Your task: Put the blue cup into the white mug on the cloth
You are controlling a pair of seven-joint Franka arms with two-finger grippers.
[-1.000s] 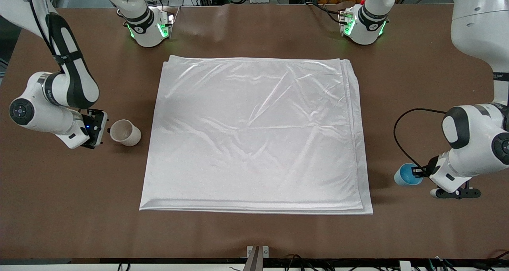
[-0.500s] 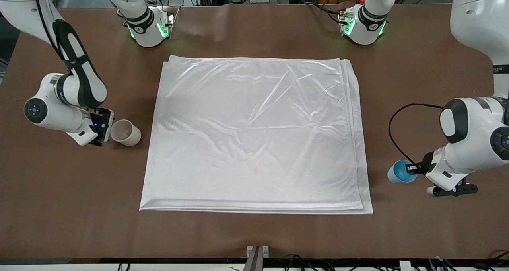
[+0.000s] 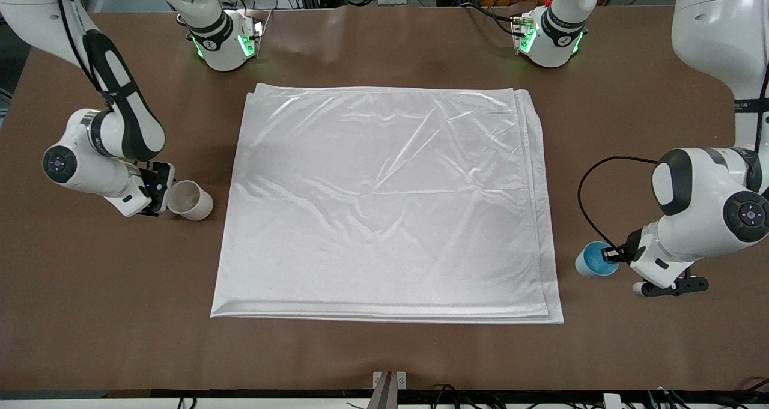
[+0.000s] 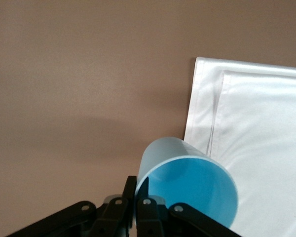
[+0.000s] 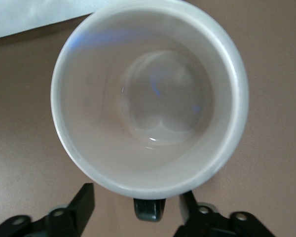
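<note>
The blue cup (image 3: 592, 260) is tilted over the bare table beside the cloth's edge, toward the left arm's end. My left gripper (image 3: 614, 254) is shut on its rim. In the left wrist view the gripper (image 4: 137, 190) pinches the cup (image 4: 192, 185) wall. The white mug (image 3: 190, 200) is on the bare table beside the cloth (image 3: 384, 199), toward the right arm's end. My right gripper (image 3: 163, 196) is open right at it. In the right wrist view the mug (image 5: 148, 94) fills the frame and its black handle (image 5: 149, 208) lies between the gripper's (image 5: 136, 197) open fingers.
The cloth's corner (image 4: 256, 123) shows just past the blue cup in the left wrist view. Both arm bases (image 3: 225, 42) (image 3: 550, 36) stand along the table edge farthest from the front camera. A black cable (image 3: 592, 187) loops beside the left arm.
My left gripper has carried the blue cup toward the cloth. My right gripper has closed in on the white mug until it is right at the rim.
</note>
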